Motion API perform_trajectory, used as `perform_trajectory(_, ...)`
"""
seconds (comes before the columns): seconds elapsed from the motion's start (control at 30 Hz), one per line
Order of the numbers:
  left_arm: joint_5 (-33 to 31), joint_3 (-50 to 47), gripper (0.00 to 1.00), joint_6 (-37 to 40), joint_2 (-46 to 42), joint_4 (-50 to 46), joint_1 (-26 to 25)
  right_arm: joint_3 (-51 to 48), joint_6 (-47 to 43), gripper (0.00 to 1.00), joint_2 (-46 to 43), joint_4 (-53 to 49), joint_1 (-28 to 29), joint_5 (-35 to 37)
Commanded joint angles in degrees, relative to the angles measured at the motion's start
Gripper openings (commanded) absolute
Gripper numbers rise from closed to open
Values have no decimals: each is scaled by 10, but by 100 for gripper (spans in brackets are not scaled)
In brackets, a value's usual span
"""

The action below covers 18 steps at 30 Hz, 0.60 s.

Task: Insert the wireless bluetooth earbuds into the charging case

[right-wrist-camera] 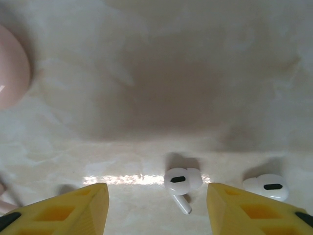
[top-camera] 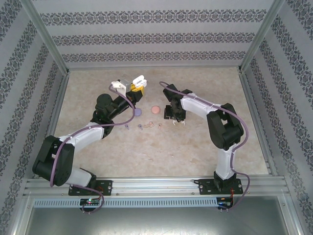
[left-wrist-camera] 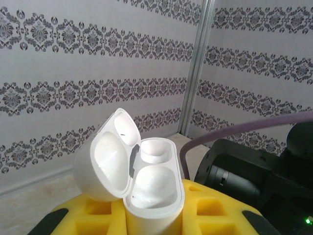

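Observation:
My left gripper (top-camera: 136,86) is raised above the table, shut on the white charging case (left-wrist-camera: 154,193). The case's lid (left-wrist-camera: 105,166) stands hinged open and both wells are empty. Yellow fingers (left-wrist-camera: 217,210) press the case body from either side. My right gripper (right-wrist-camera: 156,208) hangs low over the table, open, with one white earbud (right-wrist-camera: 181,183) lying between its yellow fingertips (right-wrist-camera: 73,210), untouched. A second white earbud (right-wrist-camera: 268,187) lies just past the right finger. In the top view, purple earbuds (top-camera: 127,128) and pinkish ones (top-camera: 149,125) lie in a row left of the right gripper (top-camera: 177,121).
A pink round case (top-camera: 155,109) and a purple one (top-camera: 138,112) sit on the beige table behind the row of earbuds. The pink case (right-wrist-camera: 10,68) also shows at the left edge of the right wrist view. Patterned walls and metal posts (left-wrist-camera: 194,68) enclose the table.

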Motion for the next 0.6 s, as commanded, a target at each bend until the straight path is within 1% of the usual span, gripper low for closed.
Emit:
perform_trajectory(0.0, 14, 0, 0, -18, 1, 59, -3, 12, -6, 56, 13, -22, 5, 23)
perform_trajectory(0.33, 25, 2, 0, -19, -5, 60, -3, 18, -3, 55, 38, -17, 4, 22)
perform_trajectory(0.57, 33, 3, 0, -21, -2, 61, -3, 15, -1, 53, 47, -10, 0, 17)
